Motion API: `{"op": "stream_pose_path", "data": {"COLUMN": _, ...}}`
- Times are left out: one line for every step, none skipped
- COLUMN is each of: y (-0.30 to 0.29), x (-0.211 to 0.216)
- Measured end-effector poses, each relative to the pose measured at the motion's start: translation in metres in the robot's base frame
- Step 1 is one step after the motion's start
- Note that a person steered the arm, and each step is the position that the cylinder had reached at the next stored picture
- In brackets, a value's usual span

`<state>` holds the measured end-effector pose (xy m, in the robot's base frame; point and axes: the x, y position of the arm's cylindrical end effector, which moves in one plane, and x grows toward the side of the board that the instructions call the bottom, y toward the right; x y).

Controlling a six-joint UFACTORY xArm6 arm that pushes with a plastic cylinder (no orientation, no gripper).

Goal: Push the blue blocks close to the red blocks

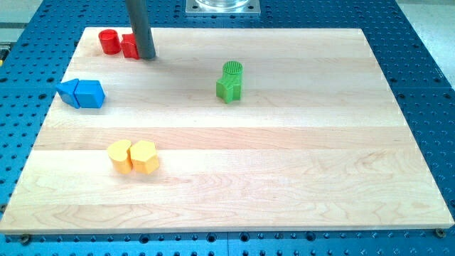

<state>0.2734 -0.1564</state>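
Two red blocks sit at the view's top left of the wooden board: a red cylinder [108, 41] and a second red block [129, 47] partly hidden behind my rod. My tip [147, 57] rests on the board right against the second red block's right side. Two blue blocks lie touching at the left edge, below the red ones: a blue triangular block [70, 92] and a blue pentagon-like block [90, 94]. My tip is above and to the right of the blue pair, well apart from it.
Two green blocks [229, 80] stand together right of centre near the top. Two yellow blocks [134, 156] lie touching at the lower left. The wooden board [284, 178] lies on a blue perforated table.
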Motion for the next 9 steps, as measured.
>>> {"op": "stream_pose_path", "data": {"y": 0.000, "x": 0.027}}
{"op": "stream_pose_path", "data": {"y": 0.000, "x": 0.135}}
{"op": "stream_pose_path", "data": {"y": -0.043, "x": 0.153}}
{"op": "stream_pose_path", "data": {"y": -0.094, "x": 0.153}}
{"op": "stream_pose_path", "data": {"y": -0.112, "x": 0.153}}
{"op": "stream_pose_path", "data": {"y": -0.116, "x": 0.130}}
{"op": "stream_pose_path", "data": {"y": -0.080, "x": 0.088}}
{"op": "stream_pose_path", "data": {"y": -0.093, "x": 0.090}}
{"op": "stream_pose_path", "data": {"y": -0.148, "x": 0.099}}
